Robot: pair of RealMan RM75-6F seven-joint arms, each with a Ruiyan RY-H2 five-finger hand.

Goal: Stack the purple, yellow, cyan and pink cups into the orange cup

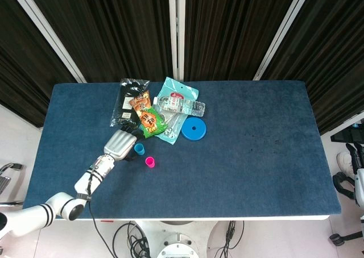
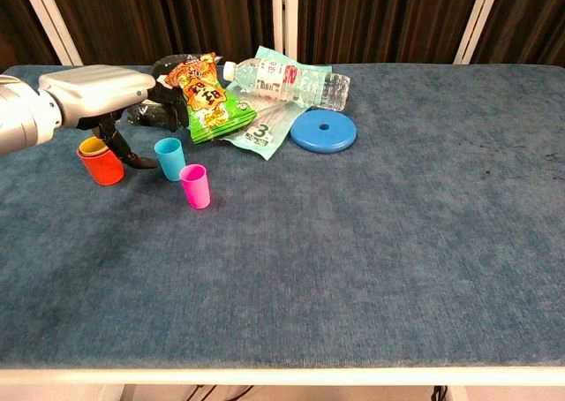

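While your view takes in the whole blue table, its clutter sits toward the far left. A black packet lies furthest back there, with a teal pouch beside it and a clear water bottle lying on its side across that pouch. A green and orange snack bag rests against both, and a blue disc lies flat just right of the pouch.

Your left hand hovers above the table between the orange cup and the cyan cup, palm down, its dark fingers pointing downward and spread apart, holding nothing. In the head view it covers the orange cup altogether. Your right hand shows only at the right edge of the head view.

The orange cup stands upright near the table's left edge, and a yellow cup is nested inside it with only its rim showing. You cannot tell whether a purple cup sits beneath the yellow one. The cyan cup stands upright just right of the orange cup, apart from it. The pink cup stands upright just beside the cyan one, nearer you.
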